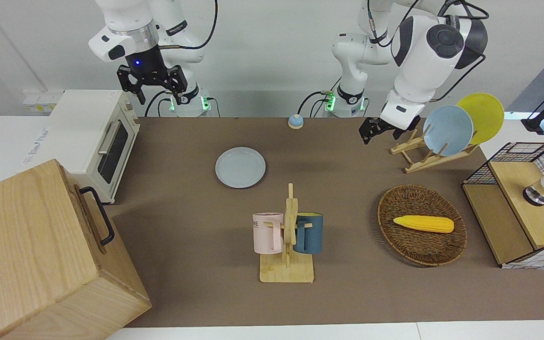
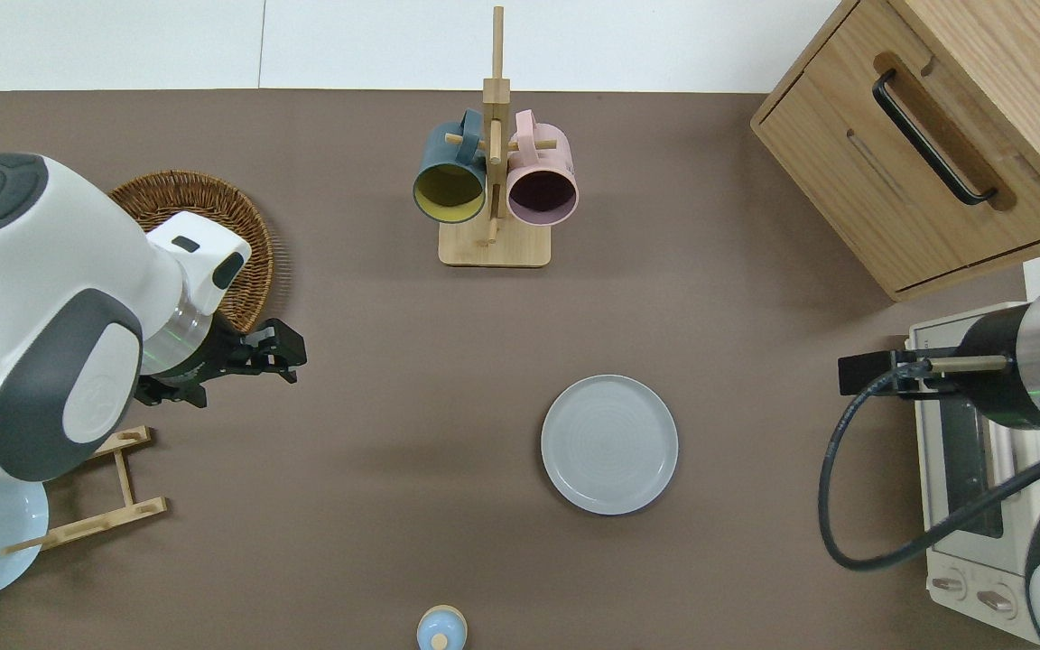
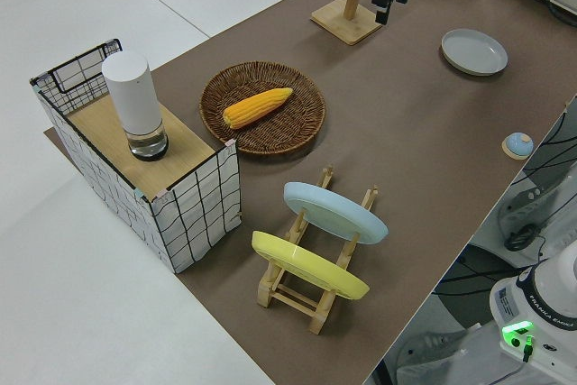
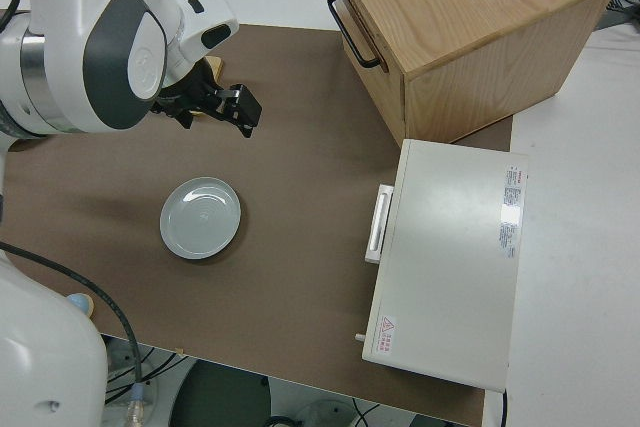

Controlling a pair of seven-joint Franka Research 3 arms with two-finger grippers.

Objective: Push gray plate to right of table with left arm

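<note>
Brown matte table [image 2: 376, 542]: I see the round pale gray plate [image 2: 609, 444] lying empty mid-table, a round woven wicker basket [image 1: 422, 231] holding a yellow corn cob [image 1: 423, 224], my black left gripper [image 2: 283, 352] raised, empty, fingers apart; right arm parked.

Bright, even overhead room light; soft diffuse shadows lie on the matte brown table [image 1: 196, 236] beside the light wooden box with a black handle [image 1: 40, 255] and the wooden mug stand [image 1: 287, 264]. No glare; focus sharp throughout.
</note>
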